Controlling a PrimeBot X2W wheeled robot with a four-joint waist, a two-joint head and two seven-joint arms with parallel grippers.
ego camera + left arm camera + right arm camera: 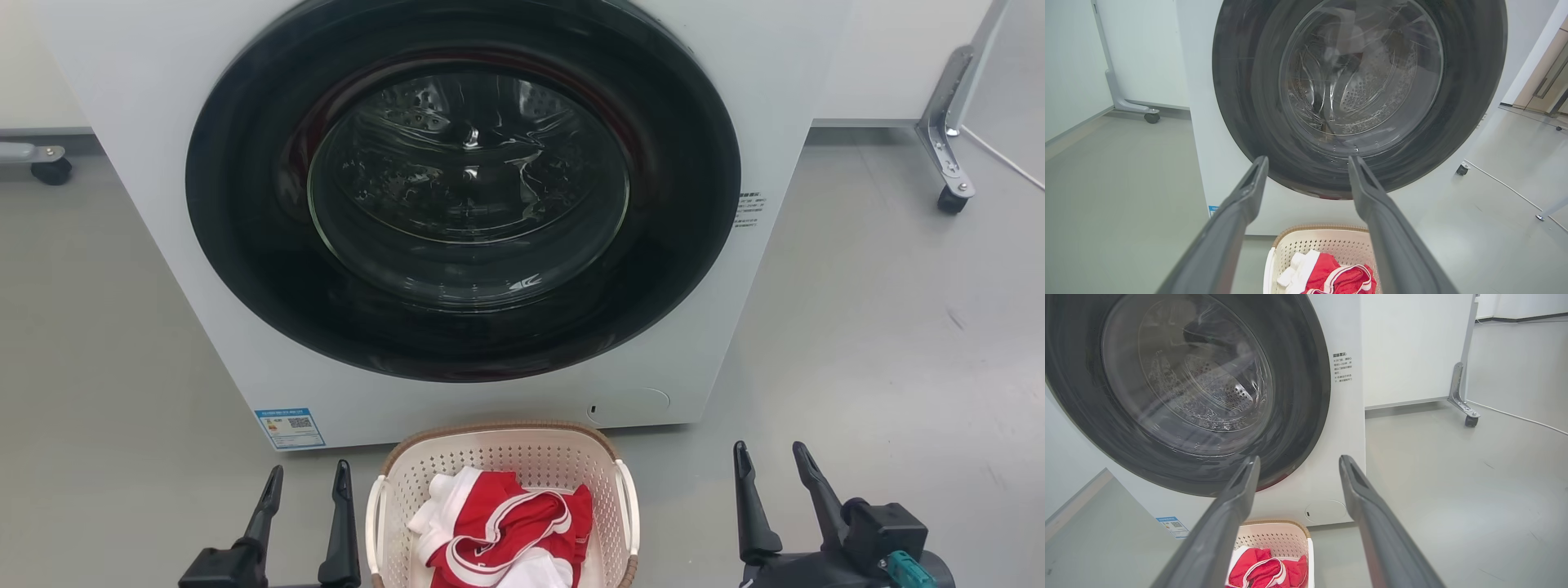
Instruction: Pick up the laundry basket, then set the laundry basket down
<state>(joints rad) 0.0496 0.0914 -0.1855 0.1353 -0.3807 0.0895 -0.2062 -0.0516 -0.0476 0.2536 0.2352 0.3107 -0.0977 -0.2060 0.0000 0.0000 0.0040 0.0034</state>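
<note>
Your laundry basket [500, 428] stands on the grey floor [865, 343] at 6 o'clock in the head view, just in front of the washing machine [155, 204] and below its round dark door [245, 245]. The bottom edge cuts off the basket's near end, so you see the brown far rim, the perforated inner wall and the upper parts of two white side handles at its 9 and 3 o'clock. Whether the far rim touches the machine cannot be told. A red and white garment [510, 523] lies bunched inside, partly cropped too.

Your left gripper [309, 472] shows at 7 o'clock, its fingers parted with a bare gap between them, holding nothing. The inner finger stands just beside the basket's left handle [374, 514] but apart from it. Your right gripper [770, 449] is at 5 o'clock, fingers likewise spread and empty, farther from the right handle [629, 506]. Both gripper bodies run off the bottom edge.

In the left wrist view one finger hides the basket's right side. In the right wrist view one finger covers its left part. The machine's top is out of the picture. Glare on the door glass blurs the drum, so you cannot tell what is inside. The printed notice [749, 210] and blue label [290, 427] are too small to read.
</note>
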